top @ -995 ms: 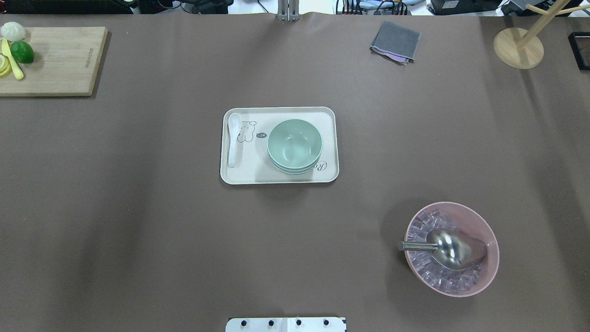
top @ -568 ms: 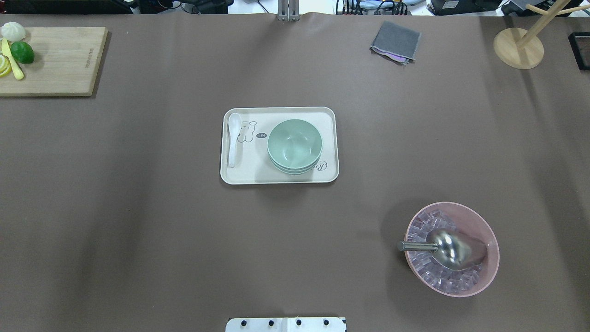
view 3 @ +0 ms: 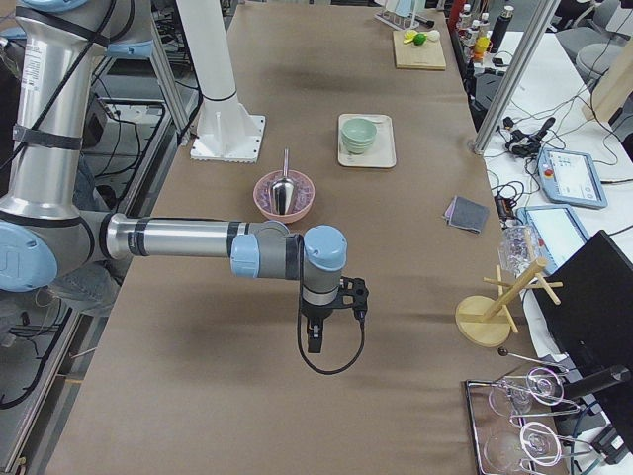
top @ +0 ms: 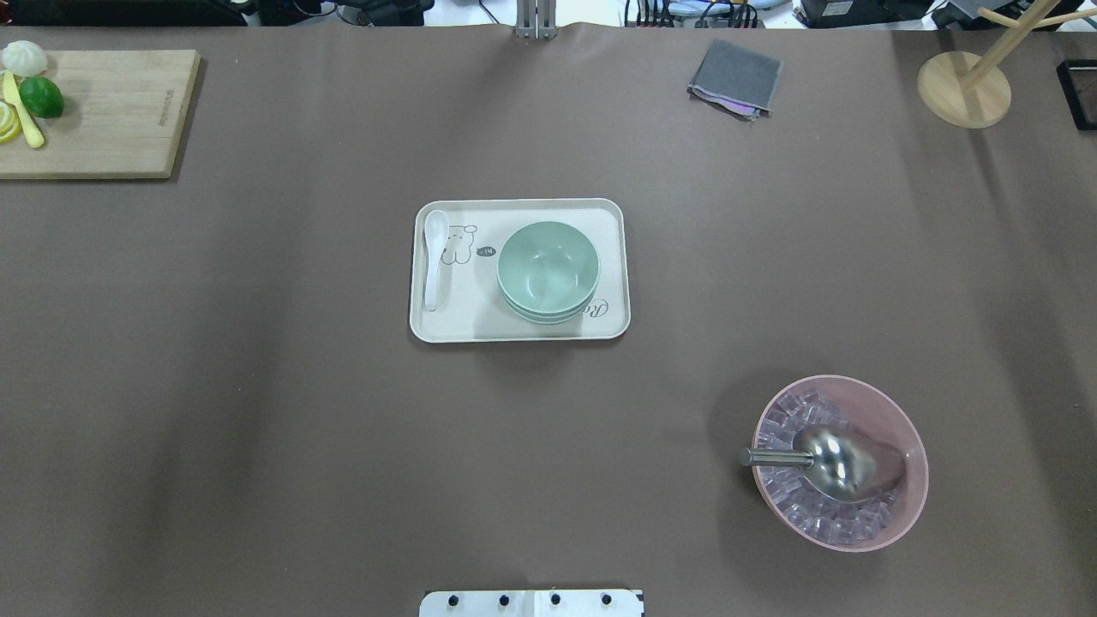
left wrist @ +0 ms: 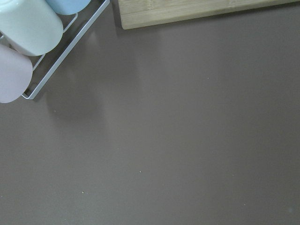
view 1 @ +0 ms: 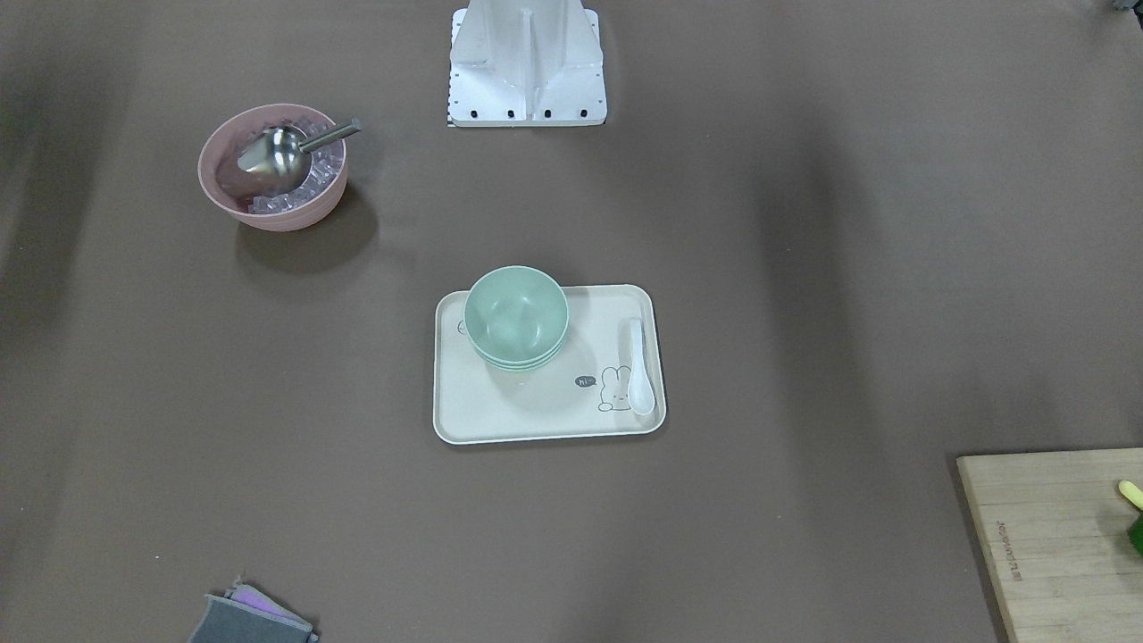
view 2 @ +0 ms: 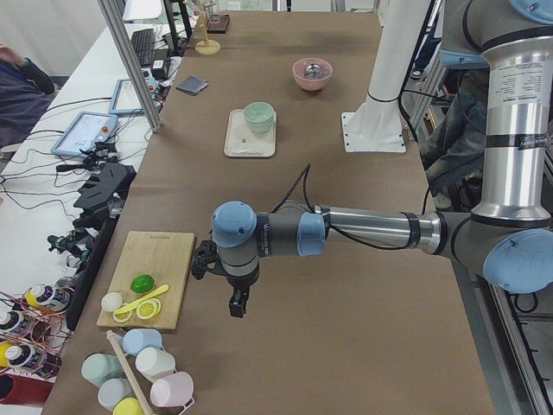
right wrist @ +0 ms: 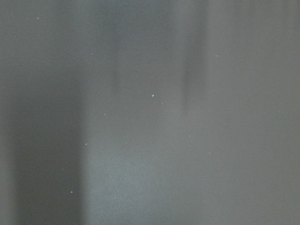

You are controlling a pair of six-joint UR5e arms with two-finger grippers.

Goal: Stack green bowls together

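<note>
- brown-covered table point(top: 257, 386), matte
- centre: cream tray point(top: 519, 337)
- near side, robot's right: pink bowl point(view 1: 286, 219)
- far edge: cutting board point(top: 111, 111), grey cloth point(top: 735, 77), wooden stand point(top: 963, 90)

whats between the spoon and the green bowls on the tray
Nothing loose: only the tray's printed bunny lies between the spoon and the green bowls, clearest in the front-facing view.

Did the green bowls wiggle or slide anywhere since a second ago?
No. The green bowls sit in the same spot on the tray, with the same gap from the white spoon beside them.
</note>
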